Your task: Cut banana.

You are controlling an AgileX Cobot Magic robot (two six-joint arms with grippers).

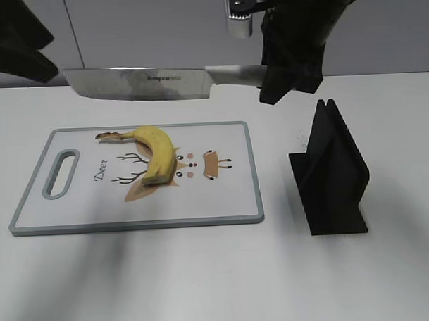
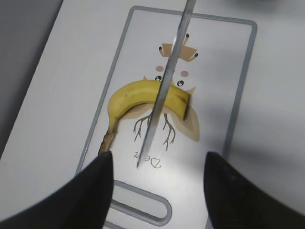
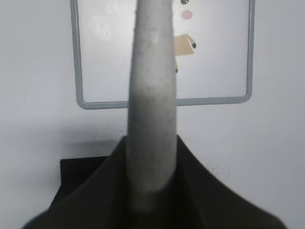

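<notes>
A yellow banana point(image 1: 153, 153) lies on the white cutting board point(image 1: 223, 202), stem to the left; it also shows in the left wrist view point(image 2: 138, 95). My right gripper point(image 1: 285, 73) is shut on the grey handle of a large knife point(image 1: 138, 83), held level high above the board's far edge, blade pointing left. In the right wrist view the handle point(image 3: 151, 109) fills the middle between the fingers point(image 3: 151, 191). In the left wrist view the blade point(image 2: 167, 81) shows edge-on over the banana. My left gripper point(image 2: 157, 191) is open and empty, above the board's handle slot point(image 2: 143, 205).
A black knife stand point(image 1: 329, 172) sits on the white table to the right of the board; it also shows in the right wrist view point(image 3: 81, 174). A grey wall runs behind the table.
</notes>
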